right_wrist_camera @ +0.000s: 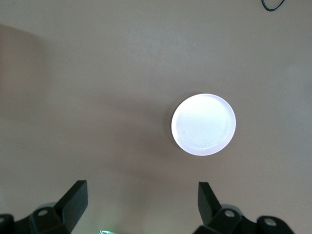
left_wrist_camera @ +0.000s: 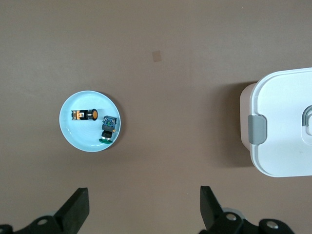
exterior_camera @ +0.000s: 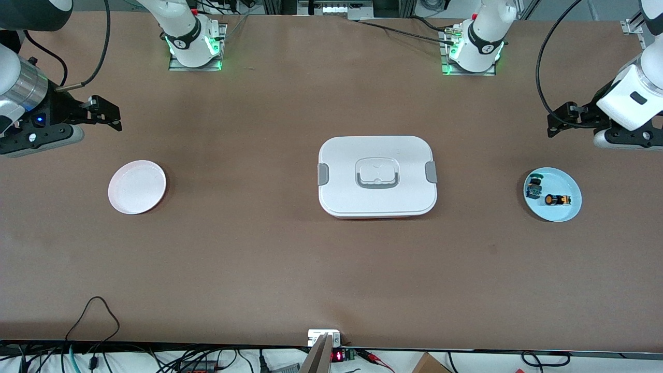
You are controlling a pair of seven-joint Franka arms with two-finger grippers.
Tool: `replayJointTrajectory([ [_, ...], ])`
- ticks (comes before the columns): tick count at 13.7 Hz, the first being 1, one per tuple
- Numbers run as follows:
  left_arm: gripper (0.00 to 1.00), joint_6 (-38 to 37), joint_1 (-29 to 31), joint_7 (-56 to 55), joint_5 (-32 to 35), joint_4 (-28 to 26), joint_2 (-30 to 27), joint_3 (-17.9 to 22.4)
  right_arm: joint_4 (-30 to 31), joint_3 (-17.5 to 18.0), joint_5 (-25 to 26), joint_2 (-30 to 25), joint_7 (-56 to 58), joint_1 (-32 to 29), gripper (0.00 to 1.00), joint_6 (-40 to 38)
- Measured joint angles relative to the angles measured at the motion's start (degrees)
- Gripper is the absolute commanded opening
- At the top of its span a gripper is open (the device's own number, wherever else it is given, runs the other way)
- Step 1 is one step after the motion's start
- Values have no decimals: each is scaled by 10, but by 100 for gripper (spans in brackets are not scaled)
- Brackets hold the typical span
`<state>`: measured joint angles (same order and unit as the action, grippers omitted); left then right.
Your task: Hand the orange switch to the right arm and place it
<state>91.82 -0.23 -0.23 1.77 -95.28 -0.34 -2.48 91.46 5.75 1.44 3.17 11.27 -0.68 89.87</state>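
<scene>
Nothing is done yet: the orange switch (exterior_camera: 557, 199) lies on the blue plate (exterior_camera: 568, 184), both the left gripper (left_wrist_camera: 144, 209) and the right gripper (right_wrist_camera: 141, 204) wide and empty.

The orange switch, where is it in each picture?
Front view: orange switch lies on the light blue plate, toward the left arm's end of the table.
Left wrist view: orange switch on that plate.
Right wrist view: not in it.
Shared landmark: the white lidded box, in front and left wrist views.

White lidded box (left_wrist_camera: 282, 126) cut off at left wrist view's edge; only one grey latch (left_wrist_camera: 257, 129) shows there. Markings on orange switch (exterior_camera: 557, 199) and teal-capped part (exterior_camera: 533, 187) too small to read. Both arms' upper links run out of front view
</scene>
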Motion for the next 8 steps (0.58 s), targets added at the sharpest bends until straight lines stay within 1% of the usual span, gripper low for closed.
replayJointTrajectory([
  [8,100,-4,1,0,0,5,12,2,0,0,0,0,0,0,100,0],
])
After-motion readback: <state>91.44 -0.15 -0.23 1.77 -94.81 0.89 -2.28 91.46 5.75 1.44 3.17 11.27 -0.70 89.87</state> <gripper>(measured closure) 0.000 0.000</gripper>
